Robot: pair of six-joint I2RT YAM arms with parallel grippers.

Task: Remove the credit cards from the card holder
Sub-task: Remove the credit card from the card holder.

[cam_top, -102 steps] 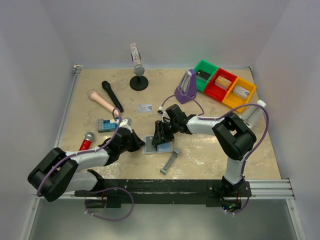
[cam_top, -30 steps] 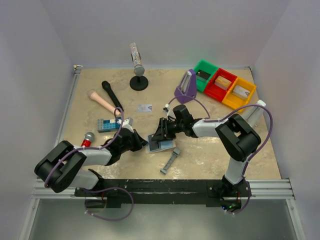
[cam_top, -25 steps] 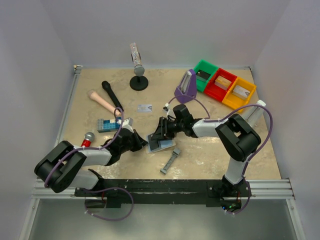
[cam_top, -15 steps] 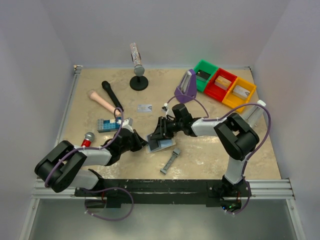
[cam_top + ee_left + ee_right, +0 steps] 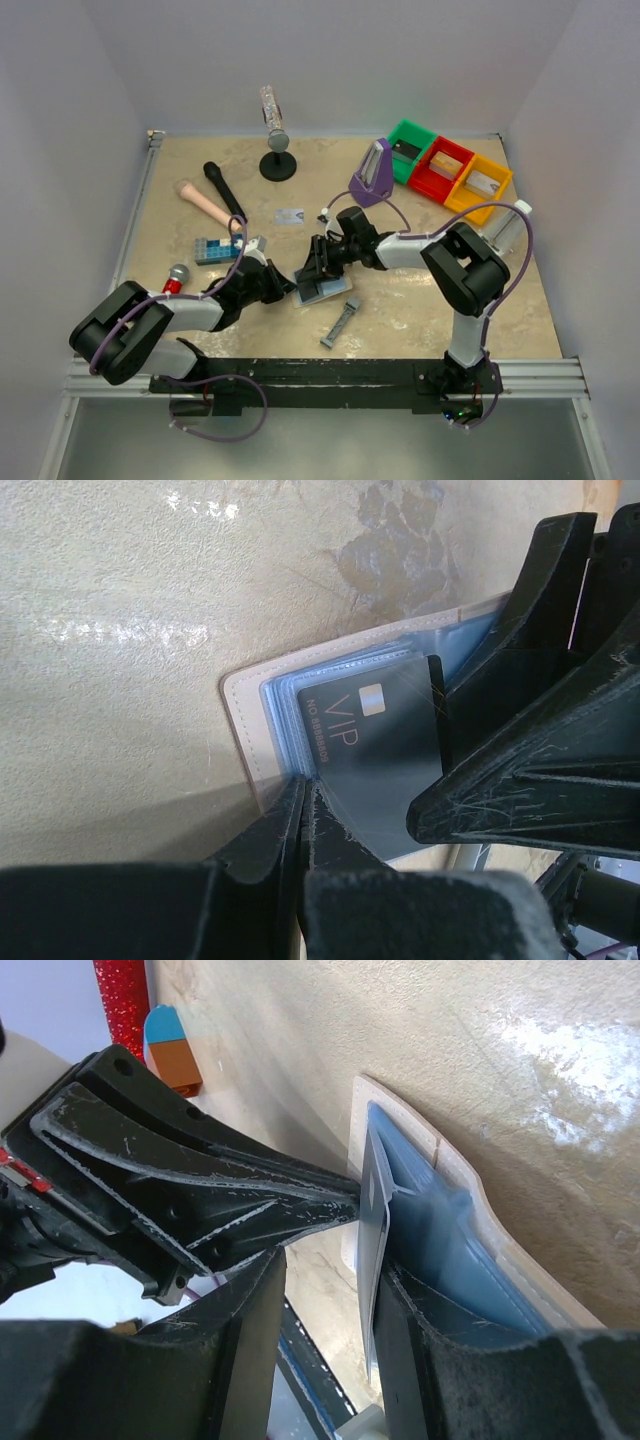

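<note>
On the near middle of the table, the left gripper (image 5: 303, 785) is clamped on the left edge of the holder (image 5: 245, 715) while the right gripper (image 5: 325, 1260), half open, straddles a dark card (image 5: 375, 750), apparently levered up, which it must next pinch and draw out.

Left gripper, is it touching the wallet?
Touching. In the left wrist view the shut left gripper presses on the card holder at its edge.
</note>
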